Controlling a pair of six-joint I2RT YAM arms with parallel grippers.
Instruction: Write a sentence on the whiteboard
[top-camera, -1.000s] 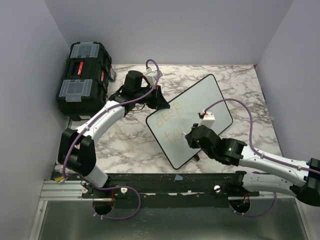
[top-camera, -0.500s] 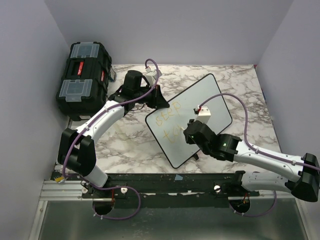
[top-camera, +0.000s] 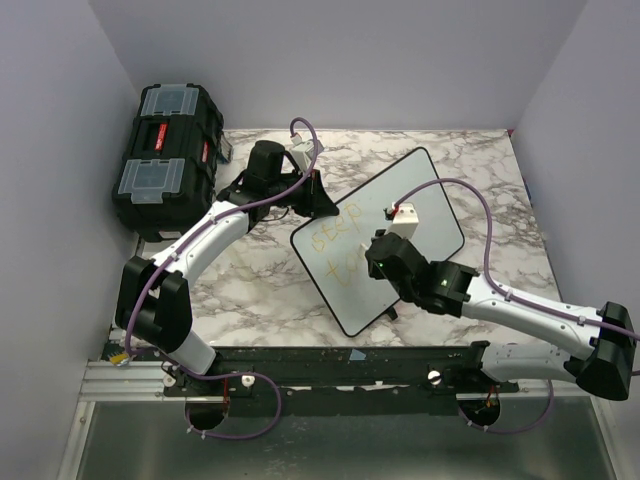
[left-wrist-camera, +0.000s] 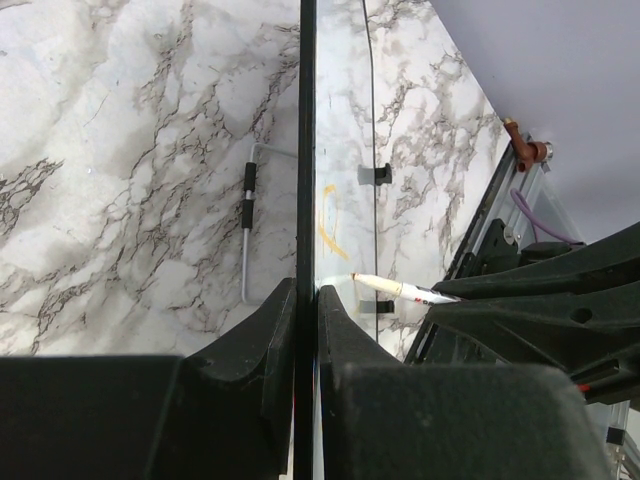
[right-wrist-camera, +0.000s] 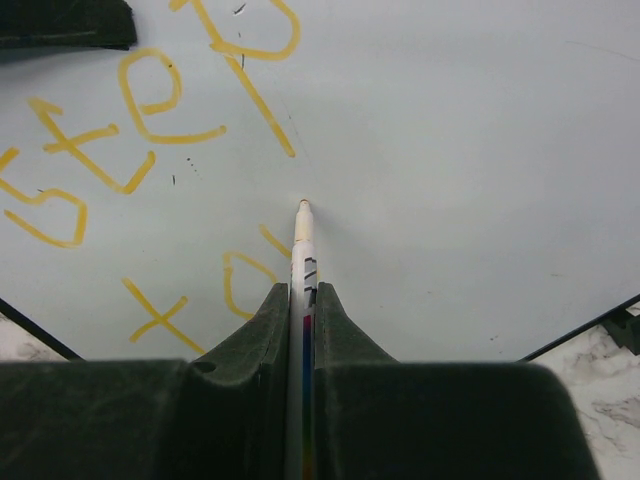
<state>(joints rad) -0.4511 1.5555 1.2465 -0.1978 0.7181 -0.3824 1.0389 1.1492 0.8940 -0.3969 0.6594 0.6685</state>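
Right gripper (right-wrist-camera: 303, 292) clamps marker (right-wrist-camera: 302, 240), tip at whiteboard (right-wrist-camera: 450, 150); sentence (right-wrist-camera: 150, 100) left of tip; left gripper (left-wrist-camera: 307, 292) pinches whiteboard rim.

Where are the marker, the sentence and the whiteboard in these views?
marker (right-wrist-camera: 303, 250), right wrist view, white barrel just behind the tip.
sentence (right-wrist-camera: 262, 102), right wrist view, slanted stem of the yellow "p".
whiteboard (top-camera: 425, 200), top external view, bare white face.

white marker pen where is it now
Right wrist view, centre: white marker pen clamped in the right gripper, tip at the white whiteboard beside yellow words.
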